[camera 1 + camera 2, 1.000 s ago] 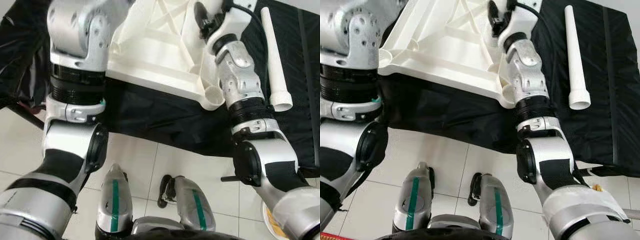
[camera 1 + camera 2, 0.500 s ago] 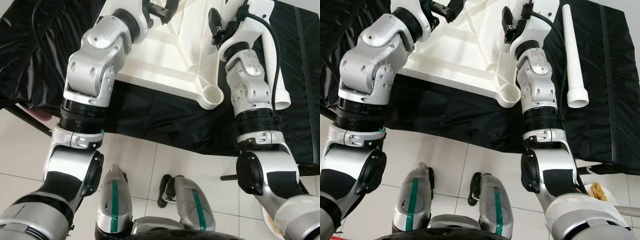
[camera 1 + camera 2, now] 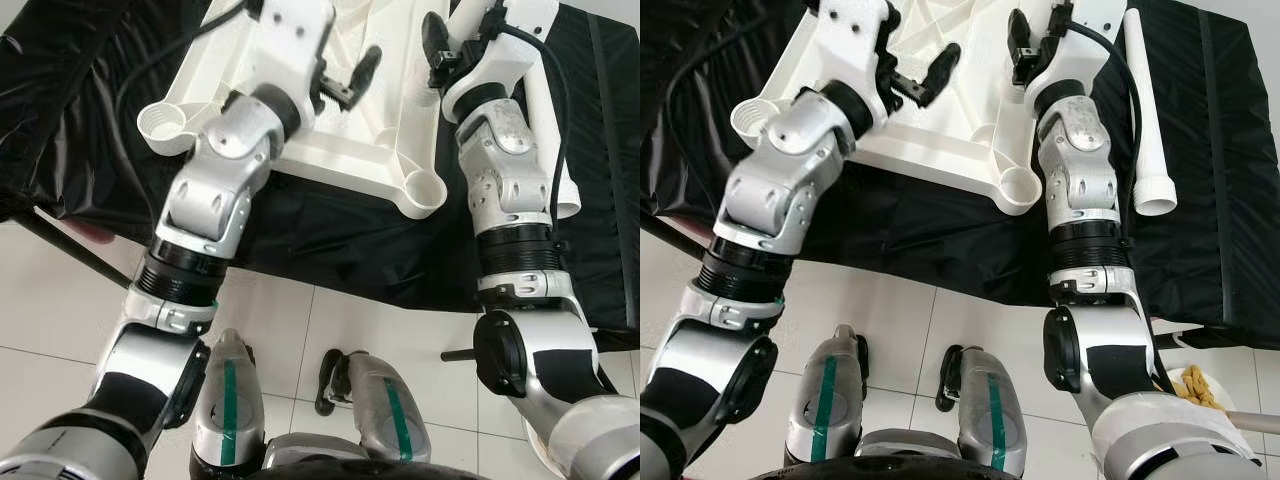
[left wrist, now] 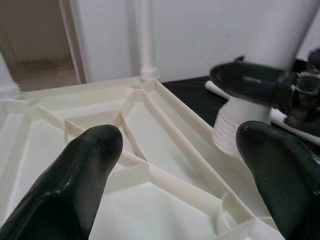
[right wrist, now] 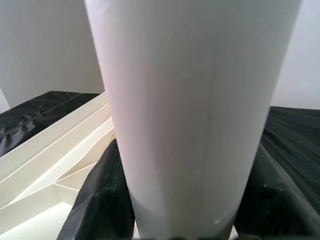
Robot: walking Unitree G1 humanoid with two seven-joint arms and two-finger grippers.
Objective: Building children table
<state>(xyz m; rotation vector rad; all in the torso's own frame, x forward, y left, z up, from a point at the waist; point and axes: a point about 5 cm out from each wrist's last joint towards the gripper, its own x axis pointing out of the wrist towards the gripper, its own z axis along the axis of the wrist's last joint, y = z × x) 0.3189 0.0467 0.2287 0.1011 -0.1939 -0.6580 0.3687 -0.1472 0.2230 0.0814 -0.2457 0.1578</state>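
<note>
Both arms were silver metal with black ribbed joint rings and white wrist housings. The left pincer [image 3: 923,75] had long glossy black fingers [image 4: 85,170]. A black cable looped beside the right arm's wrist. Green stripes marked the silver legs [image 3: 231,400].

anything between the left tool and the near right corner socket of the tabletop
Nothing visible does. The left tool hovers open over the ribbed underside of the upturned tabletop, and the near right corner socket lies open, with only low ribs along the way. The right tool grips a table leg.
</note>
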